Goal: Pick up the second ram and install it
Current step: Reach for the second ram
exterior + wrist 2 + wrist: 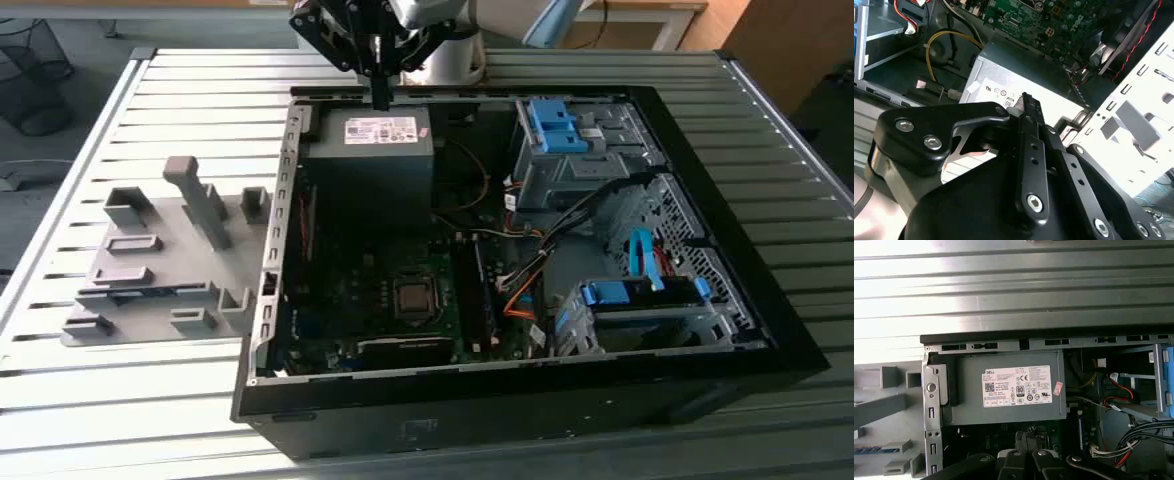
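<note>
The second ram (pixel 140 292) is a thin blue strip lying flat in the grey plastic holder block (pixel 160 262) on the table, at the exterior view's left of the open computer case. The first wrist view shows the second ram (pixel 874 449) in the same holder. My gripper (pixel 380 97) hangs over the back wall of the case, above the grey power supply (pixel 378 135), well apart from the ram. In the second wrist view the gripper (pixel 1025 100) has its black fingers together with nothing between them.
The open black computer case (pixel 787 350) holds the motherboard (pixel 400 300), blue drive cages (pixel 567 125), and orange and black cables (pixel 521 290). Its metal side rail (pixel 280 230) stands between the holder and the inside. The slatted metal table (pixel 107 400) surrounds it.
</note>
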